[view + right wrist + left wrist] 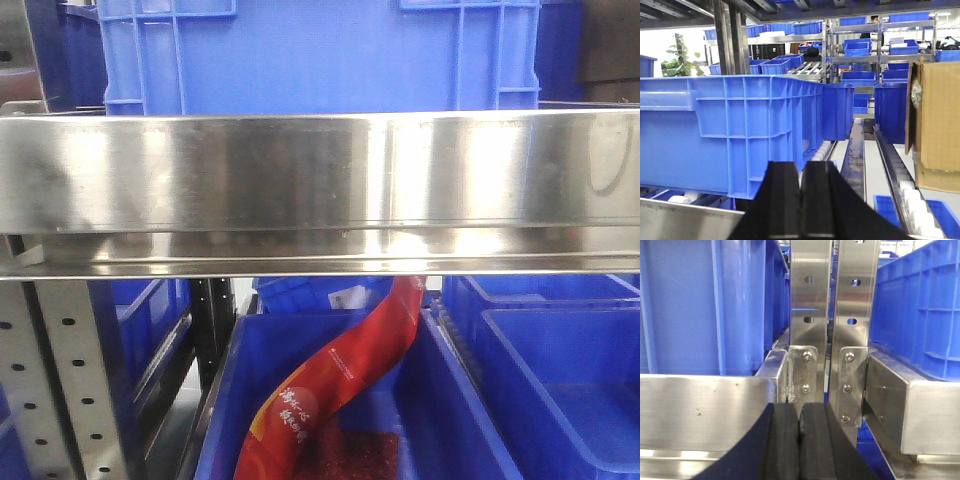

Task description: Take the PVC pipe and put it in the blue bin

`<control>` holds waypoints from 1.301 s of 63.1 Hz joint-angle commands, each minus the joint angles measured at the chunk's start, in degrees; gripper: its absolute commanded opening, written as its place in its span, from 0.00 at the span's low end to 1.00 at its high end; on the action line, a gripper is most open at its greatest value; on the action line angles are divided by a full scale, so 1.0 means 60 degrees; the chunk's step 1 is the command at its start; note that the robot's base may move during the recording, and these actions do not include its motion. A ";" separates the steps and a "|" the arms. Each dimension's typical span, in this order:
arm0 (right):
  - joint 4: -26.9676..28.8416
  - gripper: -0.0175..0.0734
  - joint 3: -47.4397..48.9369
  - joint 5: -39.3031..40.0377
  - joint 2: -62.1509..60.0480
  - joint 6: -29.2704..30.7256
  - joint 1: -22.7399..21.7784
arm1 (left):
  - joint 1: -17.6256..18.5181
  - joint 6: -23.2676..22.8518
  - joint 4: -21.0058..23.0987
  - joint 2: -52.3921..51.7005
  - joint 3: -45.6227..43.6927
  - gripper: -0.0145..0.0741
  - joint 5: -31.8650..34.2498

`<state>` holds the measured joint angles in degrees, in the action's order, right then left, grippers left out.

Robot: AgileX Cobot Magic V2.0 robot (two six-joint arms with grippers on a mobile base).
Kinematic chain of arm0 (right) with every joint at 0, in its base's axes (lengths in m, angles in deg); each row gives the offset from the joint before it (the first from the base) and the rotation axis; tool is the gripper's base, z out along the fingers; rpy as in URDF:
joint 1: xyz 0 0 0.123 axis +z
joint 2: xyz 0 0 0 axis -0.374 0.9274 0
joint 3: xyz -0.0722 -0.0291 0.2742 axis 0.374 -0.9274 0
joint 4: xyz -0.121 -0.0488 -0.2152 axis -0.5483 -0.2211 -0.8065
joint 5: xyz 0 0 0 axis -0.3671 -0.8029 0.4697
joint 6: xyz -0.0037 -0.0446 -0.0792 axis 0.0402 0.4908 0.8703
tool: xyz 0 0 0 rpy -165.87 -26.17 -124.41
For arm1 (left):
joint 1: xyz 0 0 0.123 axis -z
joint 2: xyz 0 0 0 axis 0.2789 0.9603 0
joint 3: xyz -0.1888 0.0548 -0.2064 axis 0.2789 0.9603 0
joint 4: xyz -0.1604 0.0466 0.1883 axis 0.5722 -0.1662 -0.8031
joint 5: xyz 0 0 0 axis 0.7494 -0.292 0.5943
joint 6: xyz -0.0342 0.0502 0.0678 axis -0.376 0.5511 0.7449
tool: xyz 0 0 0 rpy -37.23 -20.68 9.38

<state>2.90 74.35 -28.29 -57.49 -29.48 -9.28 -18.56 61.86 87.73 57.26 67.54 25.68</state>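
Your left hand [800,437] sits with its black pads pressed together and nothing between them, low before a steel shelf rail [705,407]. Straight ahead of it rise two perforated steel uprights [810,300], bolted at the bottom. A tall blue bin [705,305] stands on the rail to the left of the hand, and another bin [920,305] on the right.

Your right hand [801,200] is likewise closed on nothing. Ahead and to its left a ribbed blue bin [730,135] rests on white rollers [680,199]; to its right, beyond a roller track, stands a cardboard box [937,125]. More blue bins fill the racks far behind.

In the front view, a broad steel beam [320,190] crosses the picture, with a blue bin [320,55] above it. Below it an open blue bin [440,400] holds a red packet [340,385] with white lettering, leaning up toward the beam. Another open bin [560,370] lies beside it on the right.

You will find no PVC pipe in any of the three views, so its look and place cannot be told.
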 commanded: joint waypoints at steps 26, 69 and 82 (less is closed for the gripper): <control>0.0013 0.02 -0.0015 0.0099 -0.0043 0.0062 -0.0047 | -0.0014 -0.0079 0.0062 -0.0016 -0.0023 0.04 0.0088; 0.0013 0.02 -0.0015 0.0014 -0.0043 0.0062 -0.0047 | -0.0014 -0.0079 0.0062 -0.0016 -0.0023 0.04 0.0088; 0.0013 0.02 -0.0015 0.0014 -0.0043 0.0062 -0.0047 | -0.0014 -0.0079 0.0062 -0.0016 -0.0023 0.04 0.0088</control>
<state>2.90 74.35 -28.52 -57.49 -29.48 -9.28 -18.56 61.86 87.73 57.26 67.54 25.18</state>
